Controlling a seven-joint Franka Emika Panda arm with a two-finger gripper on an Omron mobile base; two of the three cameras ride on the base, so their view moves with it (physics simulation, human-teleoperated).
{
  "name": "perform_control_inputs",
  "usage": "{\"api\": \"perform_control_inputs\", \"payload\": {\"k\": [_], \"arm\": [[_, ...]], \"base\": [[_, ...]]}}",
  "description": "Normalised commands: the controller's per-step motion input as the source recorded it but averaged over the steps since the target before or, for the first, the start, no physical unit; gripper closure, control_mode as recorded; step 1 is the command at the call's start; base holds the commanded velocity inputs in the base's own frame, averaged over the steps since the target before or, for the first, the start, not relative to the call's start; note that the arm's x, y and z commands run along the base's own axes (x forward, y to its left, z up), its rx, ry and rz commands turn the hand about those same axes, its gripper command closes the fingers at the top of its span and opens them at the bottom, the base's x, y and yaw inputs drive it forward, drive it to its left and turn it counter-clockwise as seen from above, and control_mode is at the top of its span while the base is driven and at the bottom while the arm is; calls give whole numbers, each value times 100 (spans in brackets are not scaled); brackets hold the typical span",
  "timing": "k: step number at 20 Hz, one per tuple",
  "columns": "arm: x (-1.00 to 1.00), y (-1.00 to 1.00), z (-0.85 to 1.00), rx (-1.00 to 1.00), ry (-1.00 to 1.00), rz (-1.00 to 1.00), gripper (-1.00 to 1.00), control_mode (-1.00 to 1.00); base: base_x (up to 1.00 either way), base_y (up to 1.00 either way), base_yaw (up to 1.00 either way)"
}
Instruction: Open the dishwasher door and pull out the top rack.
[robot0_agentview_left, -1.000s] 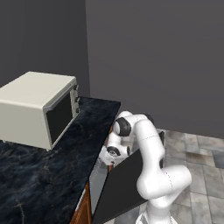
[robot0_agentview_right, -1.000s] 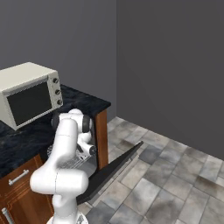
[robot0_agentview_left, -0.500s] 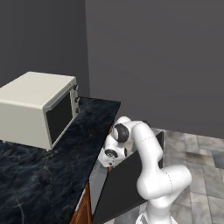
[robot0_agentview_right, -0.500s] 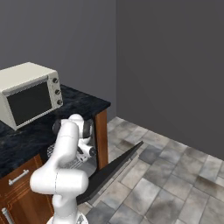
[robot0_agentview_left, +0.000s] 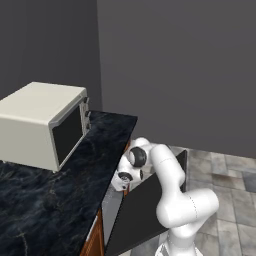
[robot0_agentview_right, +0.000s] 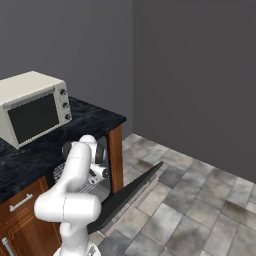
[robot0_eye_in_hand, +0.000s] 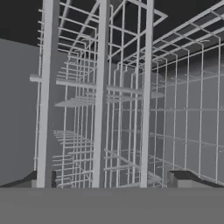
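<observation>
The gripper (robot0_eye_in_hand: 112, 181) stands wide, its two dark fingertips (robot0_eye_in_hand: 43, 179) far apart, holding nothing, close against the front rods of the top rack (robot0_eye_in_hand: 122, 109). The light grey wire basket sits inside the dishwasher opening under the dark marble bench (robot0_agentview_left: 55, 195). The dishwasher door (robot0_agentview_right: 127, 195) hangs open, tilted down toward the tiled floor (robot0_agentview_right: 200, 200). A beige microwave (robot0_agentview_left: 42, 122) rests on the bench.
</observation>
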Motion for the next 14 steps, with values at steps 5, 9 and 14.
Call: {"api": "perform_control_inputs", "payload": {"k": [5, 9, 14], "arm": [[24, 15, -18, 0, 2, 0, -100, -100], [6, 10, -24, -1, 5, 0, -100, -100], [0, 2, -25, -13, 8, 0, -100, -100]], "base": [[0, 0, 0], [0, 0, 0], [0, 0, 0]]}}
